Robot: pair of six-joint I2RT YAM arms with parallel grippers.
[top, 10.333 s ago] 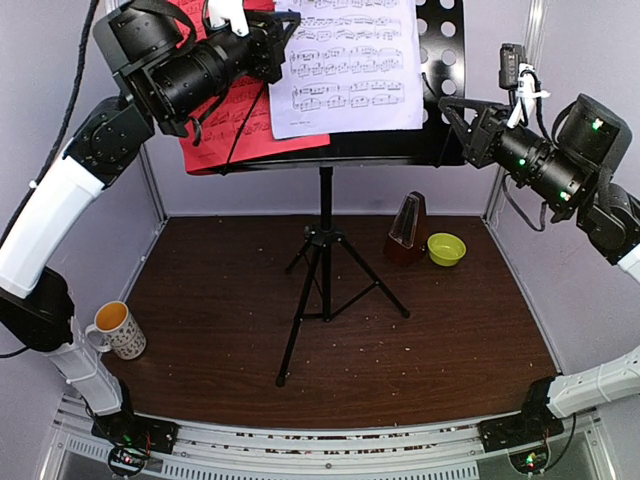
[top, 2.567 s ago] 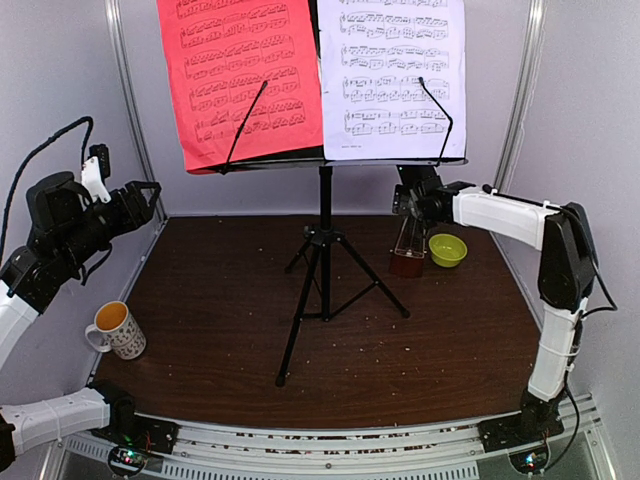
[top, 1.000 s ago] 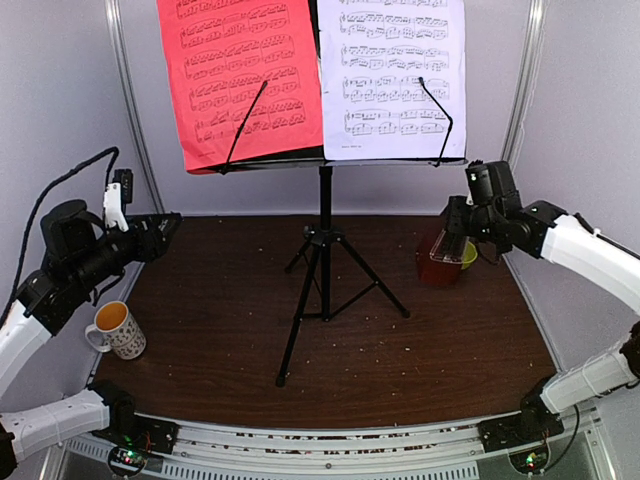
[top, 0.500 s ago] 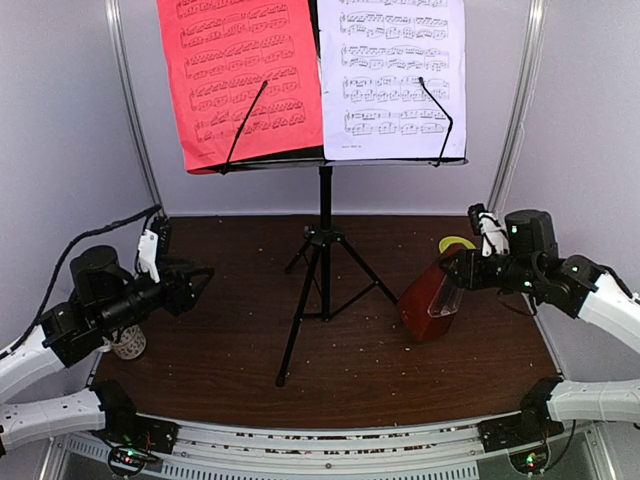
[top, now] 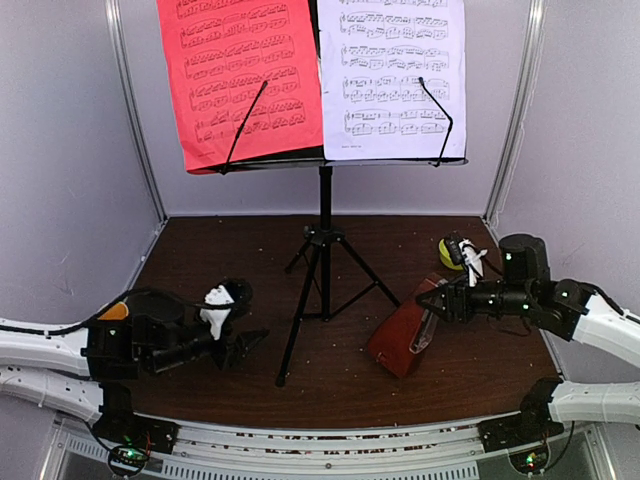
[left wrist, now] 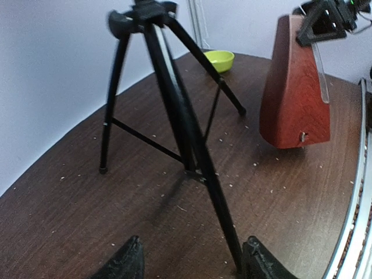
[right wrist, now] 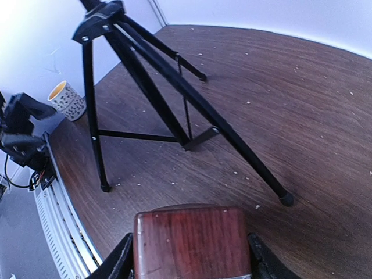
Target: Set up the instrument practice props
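- metronome, in right claw: reddish-brown
- stand: black
- red sheet, white sheet: black printed notes
- bowl, behind that claw: yellow-green
- mug: white, patterned
- table: dark brown

Pale grey walls around a crumb-speckled dark wooden tabletop

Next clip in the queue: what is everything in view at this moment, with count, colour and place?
music stand: 1, black, tripod at mid-table
red sheet: 1, red, left side of the stand's desk
white sheet: 1, white, right side of the desk
metronome: 1, reddish-brown, tilted, right of the stand
bowl: 1, yellow-green, far right of the table
mug: 1, patterned white, near left edge
table: 1, dark brown wood
left pincer: 1, black, open, low by the stand's front leg
right pincer: 1, black, shut on the metronome near its top
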